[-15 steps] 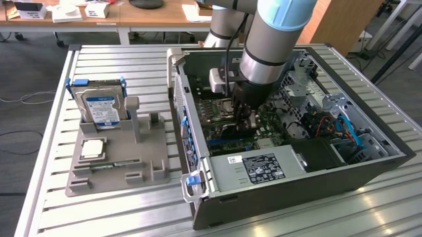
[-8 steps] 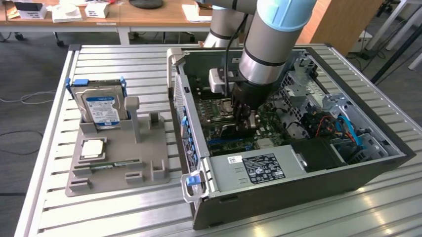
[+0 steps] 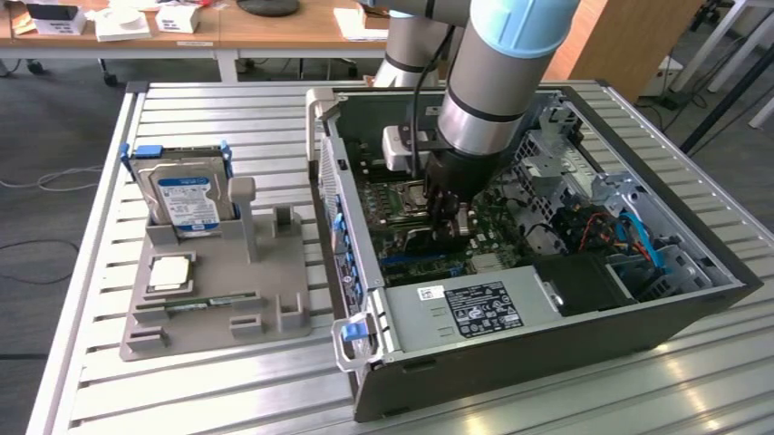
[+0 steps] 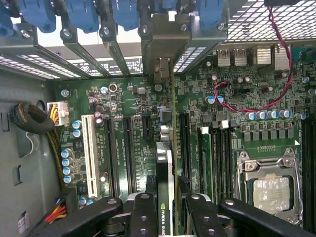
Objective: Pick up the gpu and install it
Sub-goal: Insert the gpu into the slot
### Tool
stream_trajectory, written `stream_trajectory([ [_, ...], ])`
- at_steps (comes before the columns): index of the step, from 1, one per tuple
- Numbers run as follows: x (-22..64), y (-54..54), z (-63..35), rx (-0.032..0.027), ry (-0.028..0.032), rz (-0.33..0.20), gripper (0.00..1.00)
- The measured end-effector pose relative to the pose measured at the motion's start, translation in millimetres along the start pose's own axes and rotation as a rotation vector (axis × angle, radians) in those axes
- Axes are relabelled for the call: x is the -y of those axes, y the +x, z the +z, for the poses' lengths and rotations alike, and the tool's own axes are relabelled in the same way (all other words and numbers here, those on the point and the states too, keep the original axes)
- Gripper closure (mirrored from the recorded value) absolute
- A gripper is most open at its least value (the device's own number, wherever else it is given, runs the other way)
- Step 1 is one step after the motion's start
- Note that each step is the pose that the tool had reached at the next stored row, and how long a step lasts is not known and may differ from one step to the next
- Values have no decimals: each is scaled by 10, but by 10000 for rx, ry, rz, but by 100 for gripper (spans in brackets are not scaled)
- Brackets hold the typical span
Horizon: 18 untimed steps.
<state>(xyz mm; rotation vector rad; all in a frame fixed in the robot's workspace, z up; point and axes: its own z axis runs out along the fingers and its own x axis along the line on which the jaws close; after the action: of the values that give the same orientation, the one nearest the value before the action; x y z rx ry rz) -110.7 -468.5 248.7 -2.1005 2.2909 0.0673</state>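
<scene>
The gpu (image 4: 165, 163) is seen edge-on in the wrist view, a thin card with a green-and-white label, standing upright over the motherboard (image 4: 128, 98). Its metal end bracket (image 4: 162, 44) lies in line with the rear slot openings of the case. My gripper (image 4: 170, 217) is shut on the card, with one black finger (image 4: 143, 215) on each side of it. In the exterior view my gripper (image 3: 450, 222) reaches down inside the open computer case (image 3: 677, 317), low over the board.
Beside the card are black expansion slots and a white slot (image 4: 90, 153), blue bracket latches (image 4: 123, 12), a red cable (image 4: 232, 101) and the CPU socket (image 4: 269, 190). A power supply (image 3: 478, 308) fills the case's near end. The grey tray (image 3: 278, 281) holds a hard drive (image 3: 181, 195).
</scene>
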Motion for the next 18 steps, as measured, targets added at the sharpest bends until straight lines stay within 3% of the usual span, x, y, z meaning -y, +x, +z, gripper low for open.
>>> stream_trajectory([
  [18,0,1,20,0,1,-1,73],
])
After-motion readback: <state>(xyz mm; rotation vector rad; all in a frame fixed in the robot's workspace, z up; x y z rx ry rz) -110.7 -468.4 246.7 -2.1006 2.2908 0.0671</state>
